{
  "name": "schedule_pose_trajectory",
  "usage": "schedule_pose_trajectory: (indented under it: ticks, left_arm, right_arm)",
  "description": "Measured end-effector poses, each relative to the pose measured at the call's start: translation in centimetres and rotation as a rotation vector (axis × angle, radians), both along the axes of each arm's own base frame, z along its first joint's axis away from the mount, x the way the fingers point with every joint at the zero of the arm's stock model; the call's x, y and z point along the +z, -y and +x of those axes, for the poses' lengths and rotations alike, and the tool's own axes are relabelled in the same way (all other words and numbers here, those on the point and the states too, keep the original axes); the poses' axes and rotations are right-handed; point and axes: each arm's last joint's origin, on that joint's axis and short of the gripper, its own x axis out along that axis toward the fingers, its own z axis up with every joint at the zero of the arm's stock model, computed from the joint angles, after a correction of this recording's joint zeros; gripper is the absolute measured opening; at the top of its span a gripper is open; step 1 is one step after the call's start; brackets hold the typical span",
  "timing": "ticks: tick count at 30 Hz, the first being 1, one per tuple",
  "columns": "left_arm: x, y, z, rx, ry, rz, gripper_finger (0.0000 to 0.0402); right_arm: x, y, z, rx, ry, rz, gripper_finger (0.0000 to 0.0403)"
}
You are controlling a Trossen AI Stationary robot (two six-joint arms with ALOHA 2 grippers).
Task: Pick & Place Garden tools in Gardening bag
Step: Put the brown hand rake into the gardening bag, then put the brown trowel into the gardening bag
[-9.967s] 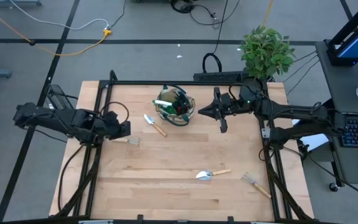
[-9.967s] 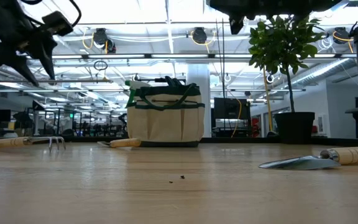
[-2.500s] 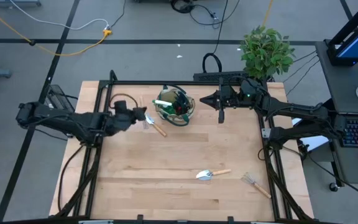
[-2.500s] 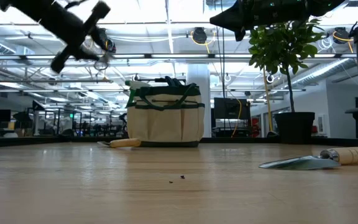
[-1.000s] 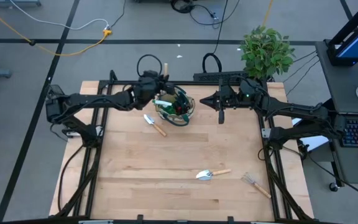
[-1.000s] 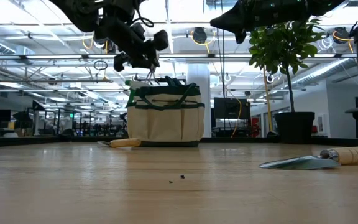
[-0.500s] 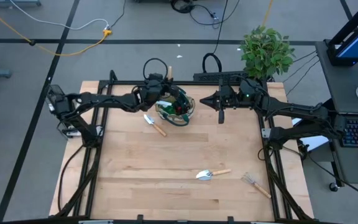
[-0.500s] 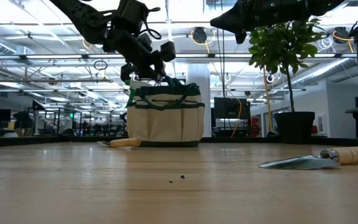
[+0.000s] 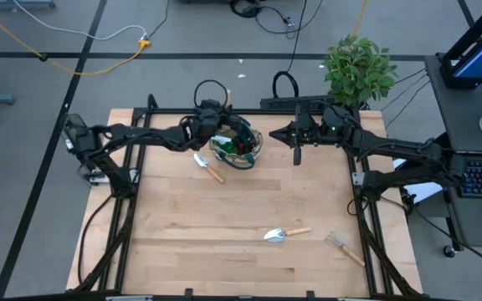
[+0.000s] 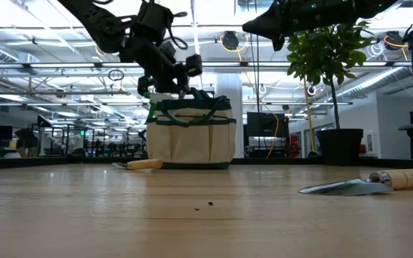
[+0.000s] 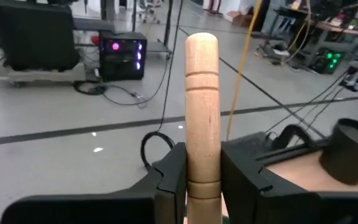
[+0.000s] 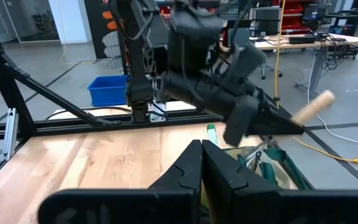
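The left gripper [image 9: 216,117] was clamped on a wooden-handled hand rake [image 11: 202,112], poised over the gardening bag [image 9: 236,142] at the table's [image 9: 224,242] far edge. The right gripper [image 9: 296,159], fingers closed and empty, hovered beside the bag.

Both arms are matte black, jointed, with looped black cables; each gripper has two flat dark angular fingers [image 11: 166,180].

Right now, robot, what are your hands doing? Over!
Left gripper over the gardening bag, shut on a wooden-handled tool. Right gripper shut, empty, waiting beside the bag. Nothing blocking the bag's mouth.
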Motion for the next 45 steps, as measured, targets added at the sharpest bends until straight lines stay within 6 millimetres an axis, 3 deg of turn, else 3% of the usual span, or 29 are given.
schedule_pose_trajectory:
  ticks: [8, 17, 34, 39, 45]
  left_arm:
    - [-2.7, -0.4, 1.2, -0.011, -0.037, -0.016, 0.0076]
    - [-2.3, 0.1, 1.5, -0.04, -0.064, 0.034, 0.0086]
    - [-2.4, 0.4, 1.6, -0.056, -0.099, 0.045, 0.0158]
    - [-1.6, 0.6, 1.4, -0.074, -0.138, 0.099, 0.0183]
    - [1.3, 1.5, 0.2, -0.105, -0.218, 0.19, 0.0197]
  right_arm:
    - [0.0, 0.0, 0.0, -0.001, 0.0, 0.003, 0.0]
    - [0.0, 0.0, 0.0, -0.001, 0.0, -0.001, 0.0]
    - [0.0, 0.0, 0.0, 0.0, 0.0, -0.004, 0.0]
    - [0.0, 0.0, 0.0, 0.001, 0.0, -0.004, 0.0]
    - [0.0, 0.0, 0.0, 0.002, 0.0, -0.004, 0.0]
